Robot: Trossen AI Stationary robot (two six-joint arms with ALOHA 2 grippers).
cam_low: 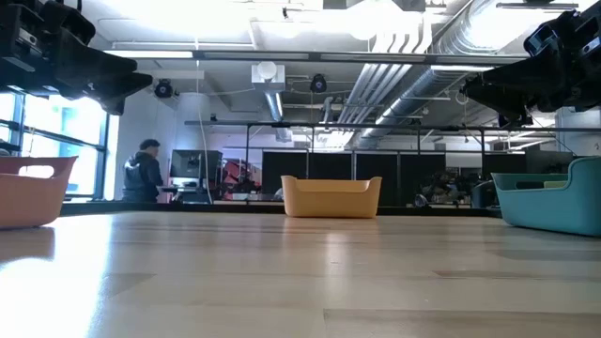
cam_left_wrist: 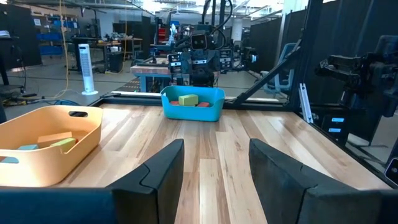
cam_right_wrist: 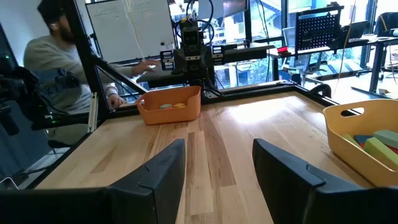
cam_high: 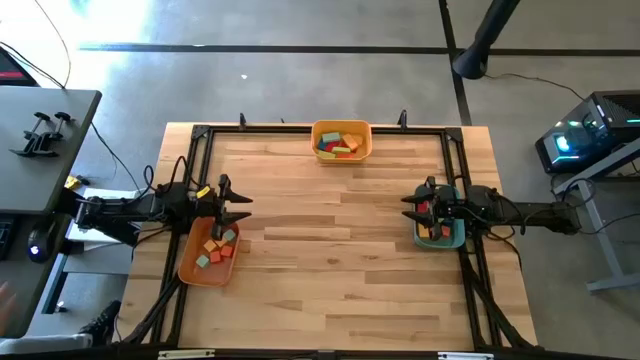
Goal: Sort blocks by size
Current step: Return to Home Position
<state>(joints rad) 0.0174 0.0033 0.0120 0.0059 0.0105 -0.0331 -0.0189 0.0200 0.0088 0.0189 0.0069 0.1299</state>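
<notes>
Wooden table [cam_high: 330,235] beneath left end effector [cam_high: 245,207] and right end effector [cam_high: 408,207], both spread, empty.

We log a grey concrete floor [cam_high: 300,80] around the wooden table [cam_high: 330,250]. Exposed ducts [cam_low: 441,38] cross the ceiling. Bright windows [cam_low: 56,127] on 1 side. 1 whiteboard [cam_right_wrist: 130,28], 1 white standing fan [cam_left_wrist: 86,68], 1 person [cam_low: 143,174] at a far desk.

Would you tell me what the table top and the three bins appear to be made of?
Table top: wood planks, light satin finish; grain and seams show. Yellow bin, orange bin and teal bin: probably moulded plastic, matte; smooth rounded walls with cut-out handles.
</notes>
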